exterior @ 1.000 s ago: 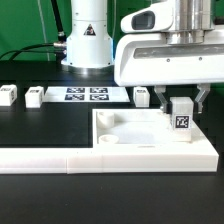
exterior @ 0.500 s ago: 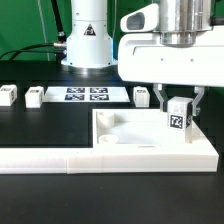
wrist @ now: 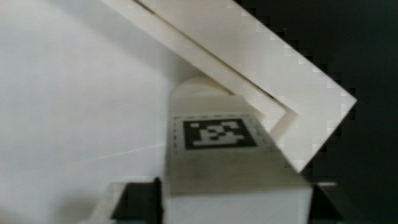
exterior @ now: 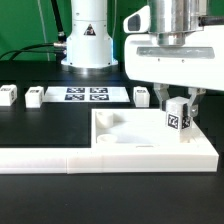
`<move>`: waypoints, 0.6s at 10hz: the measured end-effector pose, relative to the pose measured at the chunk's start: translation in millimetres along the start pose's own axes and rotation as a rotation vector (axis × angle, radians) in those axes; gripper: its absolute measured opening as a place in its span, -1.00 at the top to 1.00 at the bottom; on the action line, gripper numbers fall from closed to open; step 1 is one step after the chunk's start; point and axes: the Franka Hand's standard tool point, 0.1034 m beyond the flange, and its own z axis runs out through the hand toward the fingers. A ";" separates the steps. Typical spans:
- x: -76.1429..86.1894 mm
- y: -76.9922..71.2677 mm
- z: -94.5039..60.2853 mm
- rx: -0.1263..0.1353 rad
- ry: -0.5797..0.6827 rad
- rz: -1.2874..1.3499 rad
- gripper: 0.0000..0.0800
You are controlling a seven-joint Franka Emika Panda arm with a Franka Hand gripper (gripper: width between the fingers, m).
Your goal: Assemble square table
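The white square tabletop (exterior: 140, 145) lies at the front on the exterior view's right, with round bosses near its corners. My gripper (exterior: 181, 107) is shut on a white leg (exterior: 178, 120) with a black-and-white tag. It holds the leg upright at the tabletop's near right corner, with the lower end down at the surface. In the wrist view the leg (wrist: 222, 160) sits between my fingers (wrist: 143, 205), close to the tabletop's raised corner rim (wrist: 267, 75). Three more tagged legs stand on the black table (exterior: 8, 95) (exterior: 35, 96) (exterior: 141, 95).
The marker board (exterior: 87, 95) lies at the back between the loose legs. A long low white L-shaped wall (exterior: 50, 158) runs along the front and against the tabletop. The arm's base (exterior: 88, 40) stands behind the marker board.
The gripper has turned a good way with the leg in it, so the tag now looks tilted. The loose legs and the tabletop have not moved.
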 end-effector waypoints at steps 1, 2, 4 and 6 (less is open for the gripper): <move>-0.1 0.0 0.0 0.000 0.000 -0.090 -0.20; 0.2 -0.1 0.0 0.001 0.000 -0.101 -0.48; 2.7 1.0 0.2 0.001 0.002 -0.321 -0.58; 1.2 0.0 0.2 0.000 0.002 -0.555 -0.62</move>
